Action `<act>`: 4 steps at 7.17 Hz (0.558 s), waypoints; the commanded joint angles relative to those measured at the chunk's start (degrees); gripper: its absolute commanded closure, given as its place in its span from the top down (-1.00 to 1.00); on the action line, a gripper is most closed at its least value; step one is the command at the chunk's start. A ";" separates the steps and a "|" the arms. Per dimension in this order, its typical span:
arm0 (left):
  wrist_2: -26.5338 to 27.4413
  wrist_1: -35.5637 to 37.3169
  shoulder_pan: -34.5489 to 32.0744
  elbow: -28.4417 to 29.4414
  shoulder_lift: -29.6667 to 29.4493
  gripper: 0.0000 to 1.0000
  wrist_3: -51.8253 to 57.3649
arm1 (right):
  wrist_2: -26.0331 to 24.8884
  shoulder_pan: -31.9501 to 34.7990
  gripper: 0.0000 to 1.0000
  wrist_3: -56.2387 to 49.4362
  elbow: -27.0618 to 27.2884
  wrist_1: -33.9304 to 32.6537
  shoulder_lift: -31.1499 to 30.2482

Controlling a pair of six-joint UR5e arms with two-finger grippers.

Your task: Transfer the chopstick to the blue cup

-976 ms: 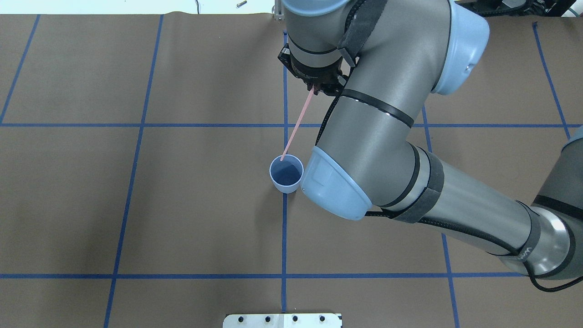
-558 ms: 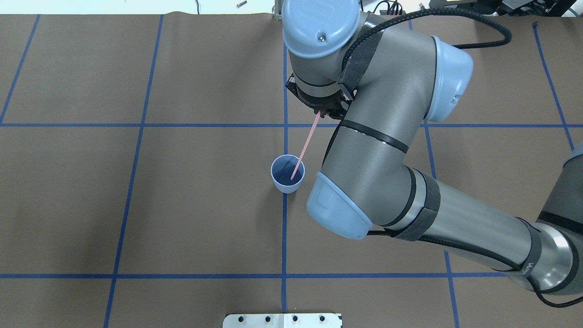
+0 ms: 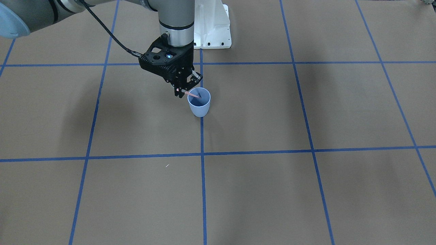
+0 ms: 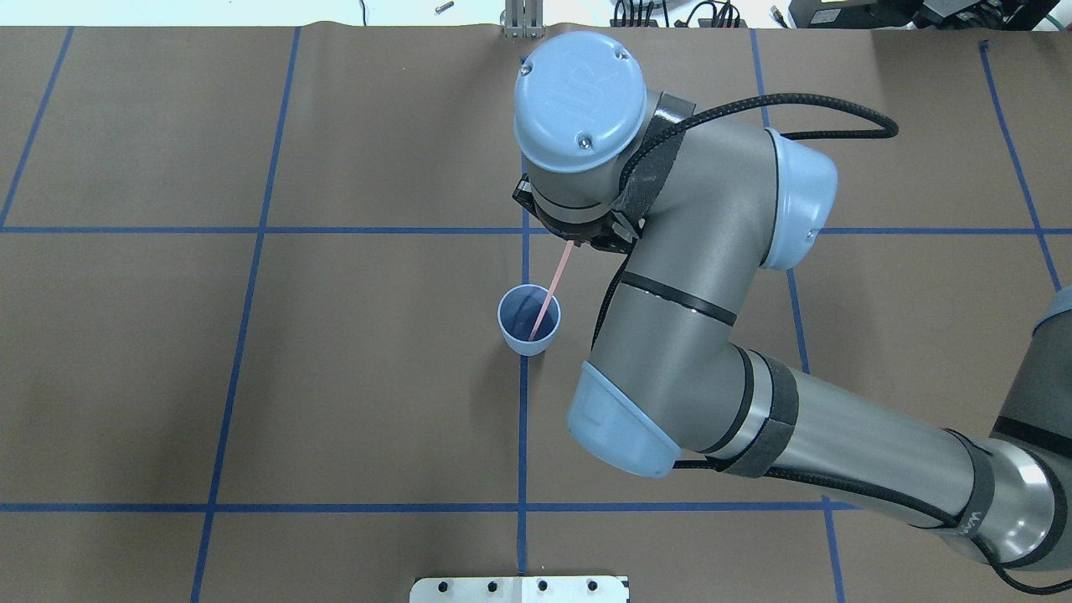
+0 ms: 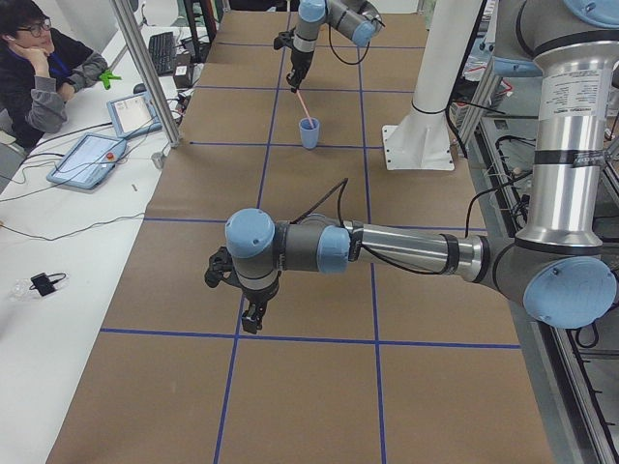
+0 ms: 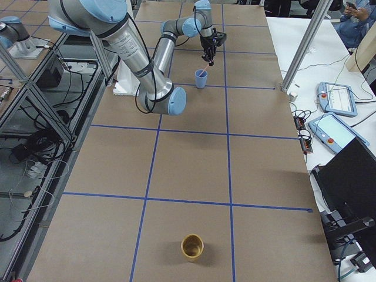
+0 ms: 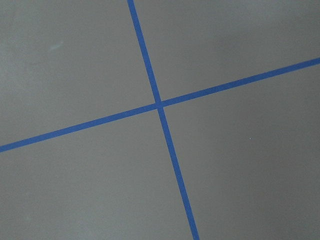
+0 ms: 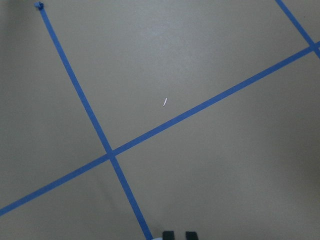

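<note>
The blue cup (image 4: 505, 323) stands upright on a blue tape line near the table's middle; it also shows in the front view (image 3: 199, 106). My right gripper (image 3: 185, 91) is shut on the upper end of the pale pink chopstick (image 4: 552, 287). The stick slants down with its lower end inside the cup. In the overhead view the wrist hides the gripper. In the front view the gripper hangs just beside the cup's rim. My left gripper (image 5: 252, 317) shows only in the exterior left view, low over bare table and far from the cup; I cannot tell whether it is open.
A tan cup (image 6: 192, 247) stands far off at the table's right end. The white robot base plate (image 3: 213, 32) lies behind the blue cup. Operators sit at side desks with tablets (image 5: 89, 157). Blue tape lines grid the brown table cover.
My right gripper has moved nearer the cup and lower. The chopstick's tip went from the cup's far rim to deep inside the cup.
</note>
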 commanded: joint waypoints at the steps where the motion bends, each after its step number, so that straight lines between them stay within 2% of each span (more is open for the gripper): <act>1: 0.00 0.00 0.00 0.01 0.00 0.97 -0.09 | -0.91 -0.78 -1.00 0.34 -0.75 0.76 -0.31; 3: 0.00 0.09 0.00 0.09 0.00 0.97 -0.09 | -1.00 -0.87 0.04 0.61 -1.28 0.85 -0.31; 4: 0.00 0.09 0.00 0.01 0.00 0.97 -0.09 | -1.08 -0.87 0.99 0.26 -1.11 0.85 -0.22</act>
